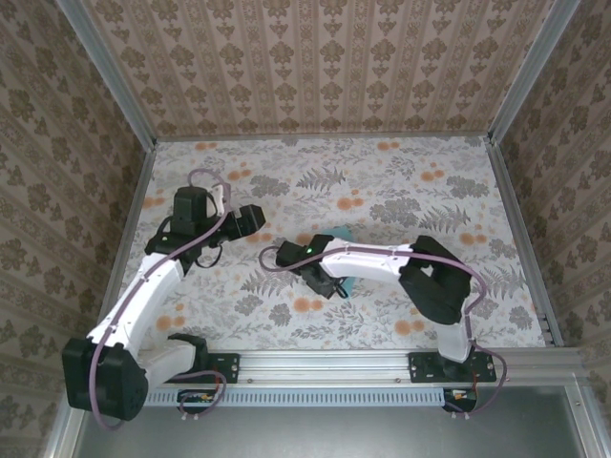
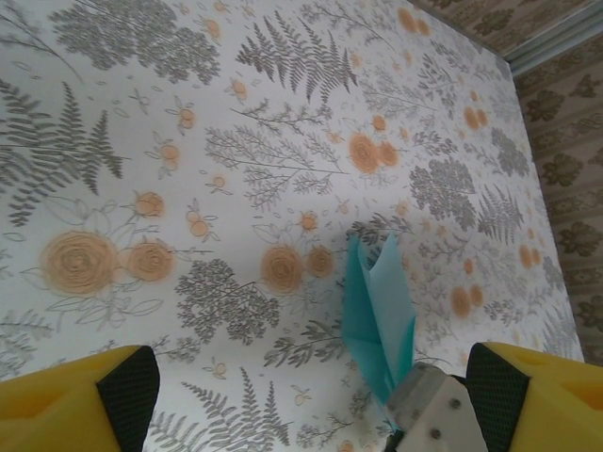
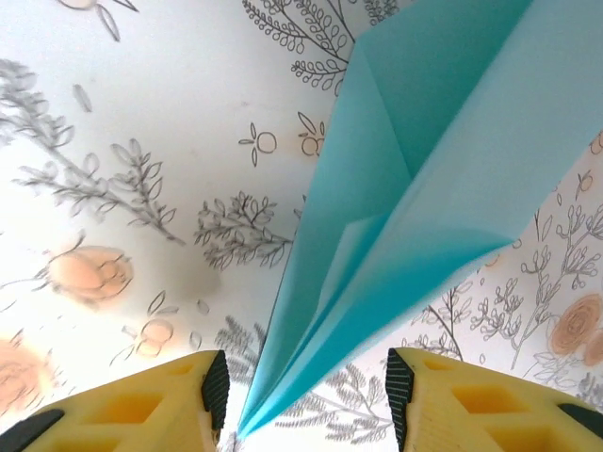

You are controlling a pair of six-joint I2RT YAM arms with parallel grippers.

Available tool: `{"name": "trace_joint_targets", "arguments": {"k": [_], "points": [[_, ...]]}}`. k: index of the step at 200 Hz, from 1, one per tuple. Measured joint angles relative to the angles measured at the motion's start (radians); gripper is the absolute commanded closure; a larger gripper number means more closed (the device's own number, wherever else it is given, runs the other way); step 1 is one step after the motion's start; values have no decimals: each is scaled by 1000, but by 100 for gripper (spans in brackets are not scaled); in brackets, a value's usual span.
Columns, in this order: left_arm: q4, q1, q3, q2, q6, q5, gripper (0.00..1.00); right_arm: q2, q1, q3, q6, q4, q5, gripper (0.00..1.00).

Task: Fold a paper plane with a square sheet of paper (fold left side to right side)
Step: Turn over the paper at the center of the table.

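A narrow, pointed, light cyan-blue folded paper plane (image 3: pixel 424 160) sits near the middle of the table, which is covered in a cloth with grey ferns and orange flowers (image 1: pixel 382 181). Seen from above, the paper plane (image 1: pixel 346 233) is partly hidden under the white forearm of the right arm. The right gripper (image 3: pixel 301 386) has its yellow fingers (image 3: pixel 179 400) apart, and the plane's sharp nose points down between them with a gap on each side; whether either pad touches the paper cannot be told. From the left wrist, the plane (image 2: pixel 377 301) widens away from the right gripper into two pointed flaps. The left gripper (image 2: pixel 311 377) hangs over the cloth to the plane's left, jaws spread wide and holding nothing.
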Motion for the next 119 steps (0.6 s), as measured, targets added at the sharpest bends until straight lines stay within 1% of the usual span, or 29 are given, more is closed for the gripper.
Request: {"name": "trace_joint_targets", "arguments": {"k": [28,55,86,119], "points": [[74,0,-26,70,-27,67,17,-129,-29,-62,8,54,-74,44],[147,-10,-63,146,-66,114,20,-267,-91,-146,26,127,-144,42],[233,-77,-71,257,-101,148,23,-427,-201,-272,68,236,-229,37],[309,-169,-45,401,-128,164,26,-616,-314,-424,134,366,-309,24]]}}
